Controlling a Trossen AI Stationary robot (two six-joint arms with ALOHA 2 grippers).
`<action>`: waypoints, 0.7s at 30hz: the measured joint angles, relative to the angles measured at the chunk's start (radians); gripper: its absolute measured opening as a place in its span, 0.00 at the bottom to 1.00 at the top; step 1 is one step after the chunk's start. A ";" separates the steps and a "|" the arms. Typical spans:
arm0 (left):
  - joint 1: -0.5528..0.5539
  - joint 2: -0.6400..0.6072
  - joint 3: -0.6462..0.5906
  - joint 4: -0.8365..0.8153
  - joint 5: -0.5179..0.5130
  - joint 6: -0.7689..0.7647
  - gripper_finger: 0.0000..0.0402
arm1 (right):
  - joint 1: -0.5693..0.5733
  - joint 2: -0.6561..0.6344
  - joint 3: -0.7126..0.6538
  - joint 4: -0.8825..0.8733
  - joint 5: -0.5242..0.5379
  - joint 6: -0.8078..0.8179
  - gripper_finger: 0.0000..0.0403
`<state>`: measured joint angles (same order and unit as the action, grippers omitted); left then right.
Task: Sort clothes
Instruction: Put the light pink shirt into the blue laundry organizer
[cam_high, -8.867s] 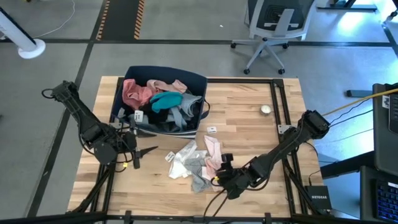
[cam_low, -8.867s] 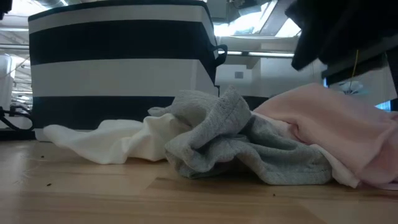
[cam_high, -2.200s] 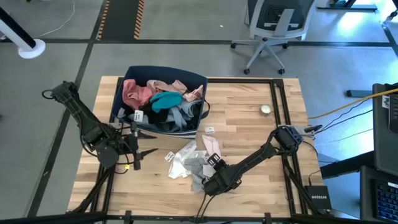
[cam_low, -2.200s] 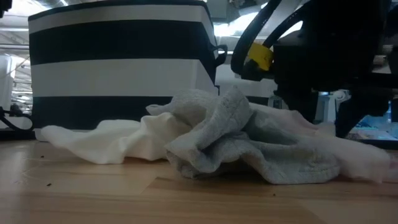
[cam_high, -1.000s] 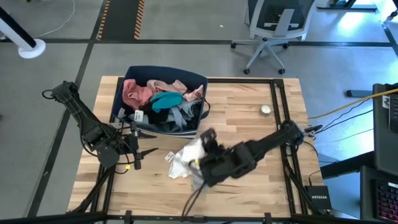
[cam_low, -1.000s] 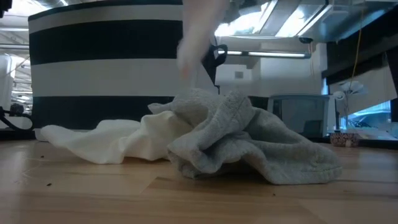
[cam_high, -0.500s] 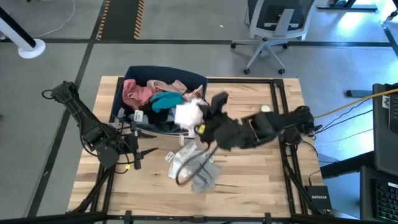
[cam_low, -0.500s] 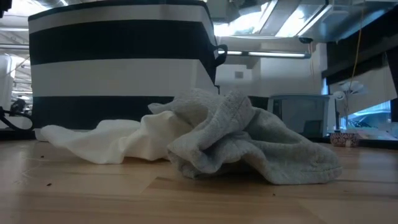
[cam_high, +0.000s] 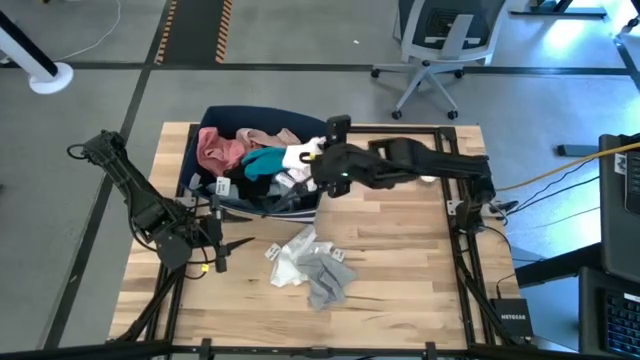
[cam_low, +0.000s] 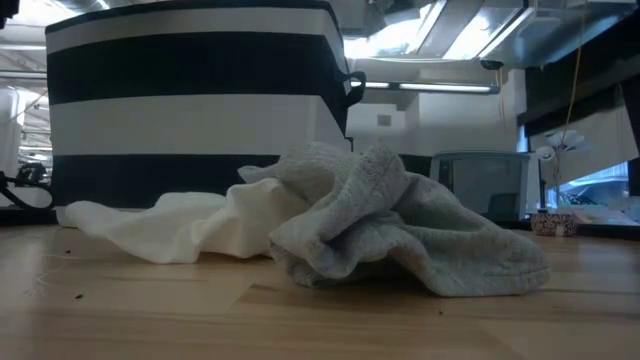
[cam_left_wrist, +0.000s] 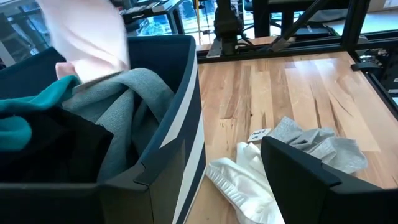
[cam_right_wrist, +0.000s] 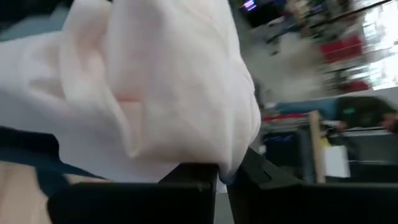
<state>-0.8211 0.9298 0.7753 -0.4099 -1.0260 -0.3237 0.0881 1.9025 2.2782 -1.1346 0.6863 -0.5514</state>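
Note:
My right gripper (cam_high: 313, 166) reaches from the table's right over the navy bin with white stripes (cam_high: 316, 131) and is shut on a pale pink piece (cam_high: 298, 157). The piece fills the right wrist view (cam_right_wrist: 155, 81) and shows above the bin in the left wrist view (cam_left_wrist: 87, 37). Pink (cam_high: 215, 150), teal (cam_high: 265, 160) and grey clothes lie in the bin. A white piece (cam_high: 292, 253) and a grey piece (cam_high: 326, 277) lie crumpled on the table in front of it. My left gripper (cam_high: 226, 246) waits open at the table's left. My right gripper pinches a bunched fold of the pale pink piece (cam_right_wrist: 208, 158) between its two fingers (cam_right_wrist: 189, 177). The fingers come from the table's right, roughly level. The cloth hangs slack past them, clear of the table, over the bin's right part.
A small round thing (cam_high: 427, 176) sits at the table's far right, and a small white tag (cam_high: 341, 208) lies near the bin. Black frame rails (cam_high: 446, 160) run along the table's right side. Bare wood shows right of the two pieces.
My right gripper, still shut, has lifted the pale pink piece off the pile on the table and carried it up toward the far left until it is over the bin. The white and grey pieces have stayed where they were.

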 joint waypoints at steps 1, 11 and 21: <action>0.000 0.000 0.000 0.000 0.000 0.000 0.52 | -0.010 0.002 -0.022 -0.002 -0.024 0.015 0.07; 0.000 0.000 0.000 0.001 0.000 -0.009 0.52 | -0.072 0.005 -0.291 0.125 -0.080 0.137 0.09; 0.000 0.000 0.000 -0.025 0.001 -0.022 0.52 | -0.068 0.004 -0.222 0.057 -0.129 0.111 0.41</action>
<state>-0.8211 0.9298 0.7753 -0.4354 -1.0248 -0.3457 0.0203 1.9061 2.0561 -1.0780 0.5568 -0.4400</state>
